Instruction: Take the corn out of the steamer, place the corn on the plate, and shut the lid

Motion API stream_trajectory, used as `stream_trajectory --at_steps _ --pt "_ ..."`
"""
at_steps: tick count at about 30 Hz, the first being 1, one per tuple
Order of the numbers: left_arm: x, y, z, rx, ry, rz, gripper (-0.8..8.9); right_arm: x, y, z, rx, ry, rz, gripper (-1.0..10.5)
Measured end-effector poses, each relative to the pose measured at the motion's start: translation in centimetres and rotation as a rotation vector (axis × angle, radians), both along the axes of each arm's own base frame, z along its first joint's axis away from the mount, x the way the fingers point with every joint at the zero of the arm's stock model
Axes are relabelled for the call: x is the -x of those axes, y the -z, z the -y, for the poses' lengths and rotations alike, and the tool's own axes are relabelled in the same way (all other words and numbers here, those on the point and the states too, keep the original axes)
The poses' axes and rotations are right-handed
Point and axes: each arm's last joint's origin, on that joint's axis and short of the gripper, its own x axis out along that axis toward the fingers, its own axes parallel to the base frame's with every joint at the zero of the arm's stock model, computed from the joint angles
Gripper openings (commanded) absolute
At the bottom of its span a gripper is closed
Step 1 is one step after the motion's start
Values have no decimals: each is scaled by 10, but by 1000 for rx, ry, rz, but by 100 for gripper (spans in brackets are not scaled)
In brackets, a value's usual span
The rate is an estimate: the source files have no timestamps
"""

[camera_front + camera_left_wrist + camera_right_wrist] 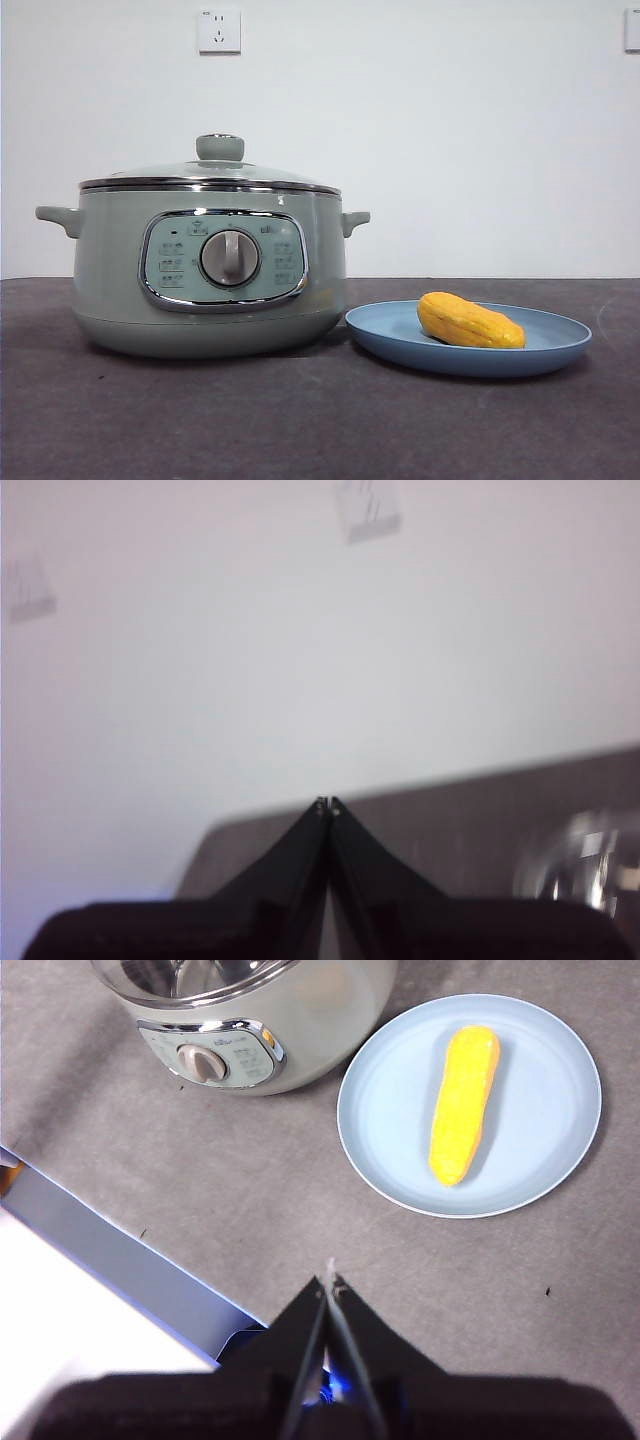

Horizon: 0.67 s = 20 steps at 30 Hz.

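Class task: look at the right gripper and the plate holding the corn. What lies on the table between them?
Only bare grey table, as the right wrist view shows, separates the right gripper from the plate with the corn.

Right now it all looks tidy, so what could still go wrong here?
Little, probably. The small yellow-orange corn cob lies loose on the shallow light-blue plate, so a bump might roll it off. That plate sits right beside the sage-green steamer pot, so shifting either could knock the other. The glass lid looks seated, though the far rim is hidden.
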Motion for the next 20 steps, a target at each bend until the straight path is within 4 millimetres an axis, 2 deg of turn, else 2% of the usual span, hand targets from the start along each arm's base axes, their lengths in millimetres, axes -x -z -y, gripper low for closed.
stream_trajectory --at_steps 3,9,14,20 --pt "4 46 -1 5 -25 -55 -3 0 0 0 0 0 0 0" --pt "6 110 -1 8 -33 -110 -3 0 0 0 0 0 0 1" --pt "7 152 -1 12 -35 -167 -3 0 0 0 0 0 0 1" --pt "9 187 -1 55 -37 -175 -3 0 0 0 0 0 0 1"
